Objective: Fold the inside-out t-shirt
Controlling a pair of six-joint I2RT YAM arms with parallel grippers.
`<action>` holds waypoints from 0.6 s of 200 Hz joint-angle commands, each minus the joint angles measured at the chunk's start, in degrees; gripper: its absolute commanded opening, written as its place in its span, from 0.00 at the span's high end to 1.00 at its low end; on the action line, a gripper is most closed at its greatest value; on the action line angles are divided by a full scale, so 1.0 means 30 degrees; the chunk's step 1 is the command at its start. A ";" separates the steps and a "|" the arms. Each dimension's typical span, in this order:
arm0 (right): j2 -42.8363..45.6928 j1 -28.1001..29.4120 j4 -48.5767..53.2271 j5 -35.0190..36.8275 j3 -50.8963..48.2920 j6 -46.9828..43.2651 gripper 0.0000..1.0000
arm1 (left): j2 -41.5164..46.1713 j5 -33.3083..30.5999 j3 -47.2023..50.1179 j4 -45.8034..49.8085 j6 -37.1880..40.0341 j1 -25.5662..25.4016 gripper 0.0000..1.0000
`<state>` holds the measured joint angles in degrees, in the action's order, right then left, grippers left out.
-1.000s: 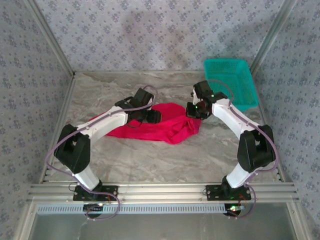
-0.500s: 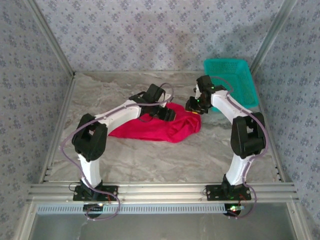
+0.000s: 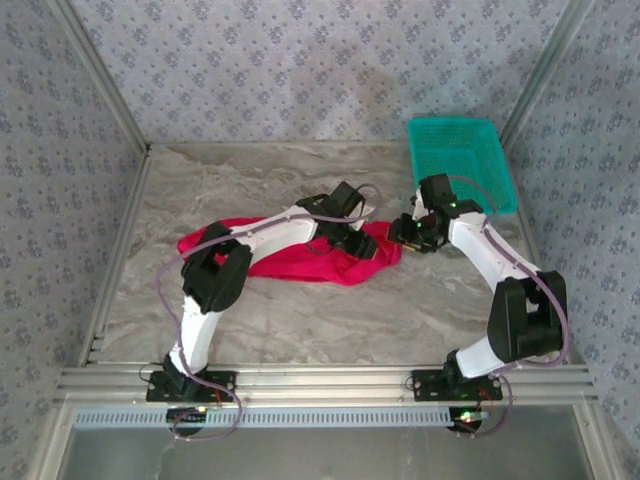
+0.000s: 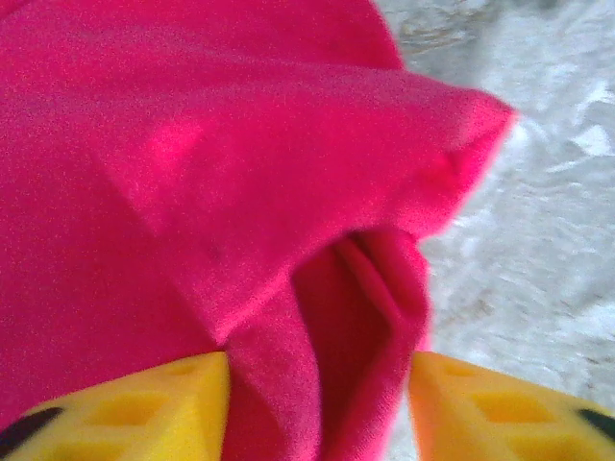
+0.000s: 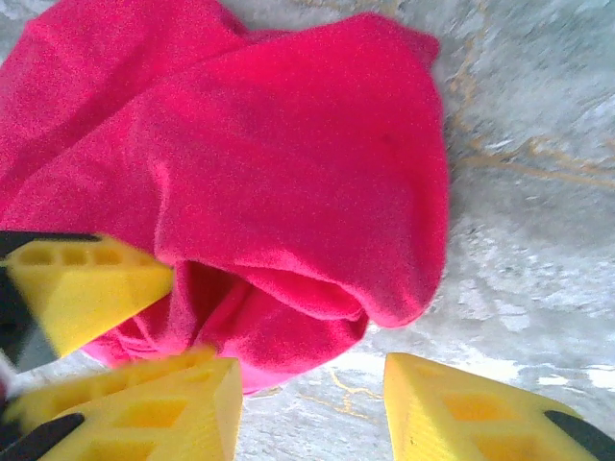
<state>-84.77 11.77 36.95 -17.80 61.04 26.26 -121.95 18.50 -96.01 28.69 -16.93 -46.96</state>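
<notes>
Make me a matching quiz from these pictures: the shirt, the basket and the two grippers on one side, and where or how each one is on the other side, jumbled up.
Things:
1. shirt
2. basket
3. left gripper
4. right gripper

Places or states:
A. at the far right corner of the table
B. fingers either side of a red fold
C. crumpled at mid-table
D. open, bare table between its fingers, at the shirt's edge

Pairs: 1-C, 2-A, 3-B, 4-D
</notes>
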 commanded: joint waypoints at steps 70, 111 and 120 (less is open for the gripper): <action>-0.1027 0.1170 -0.6291 -0.2972 -0.2683 0.5395 0.49 | 0.1481 -0.2411 -0.1879 0.2751 -0.0769 0.0128 1.00; -0.3874 0.1292 -0.8895 -0.3177 -0.2585 0.6976 0.67 | 0.2511 -0.2355 -0.1437 0.2608 -0.1213 0.0140 1.00; -0.4088 0.1282 -0.8853 -0.3308 -0.2684 0.6860 0.87 | 0.2722 -0.2543 -0.1434 0.2667 -0.1213 0.0202 1.00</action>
<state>-94.02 15.64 14.52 -25.67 53.17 43.51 -117.73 12.14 -100.57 35.53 -19.64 -46.61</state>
